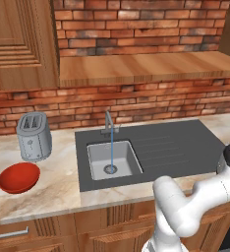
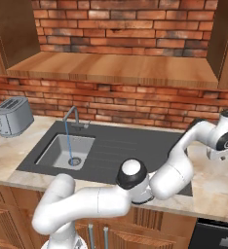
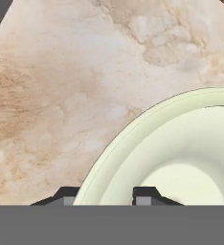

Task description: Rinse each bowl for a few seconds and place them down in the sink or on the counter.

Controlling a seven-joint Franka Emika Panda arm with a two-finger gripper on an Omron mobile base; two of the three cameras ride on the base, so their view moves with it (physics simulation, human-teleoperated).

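Jaws [image 3: 106, 196] straddle the rim of the cream-green bowl [image 3: 181, 158] in the hand view: one dark tip outside the rim at about 9 to 10 o'clock of the bowl, the other inside it. The tips stand apart with the rim wall between them; whether they press on it I cannot tell. The bowl sits on the beige marble worktop [image 3: 61, 86] and takes up the 4 to 5 o'clock part of that view.

Right base view: the arm reaches out to the 3 o'clock edge, with the hand low over the worktop well to the right of the sink [image 2: 111, 146]. A sliver of the pale bowl shows under the hand at the frame edge.

Counts:
- Two bowls: the cream-green one, plus one red bowl [image 1: 18, 177] on the worktop at 8 o'clock of the left base view, just in front of the toaster [image 1: 34, 136], well apart from the sink.
- One toaster.
- One sink with one square basin [image 1: 112, 160], one faucet [image 1: 108, 123] and one ribbed drainboard [image 1: 158, 147].
- A thin blue water stream [image 1: 111, 147] falls from the faucet to the drain.
- One bare wooden shelf [image 1: 146, 66] above, against the brick wall.
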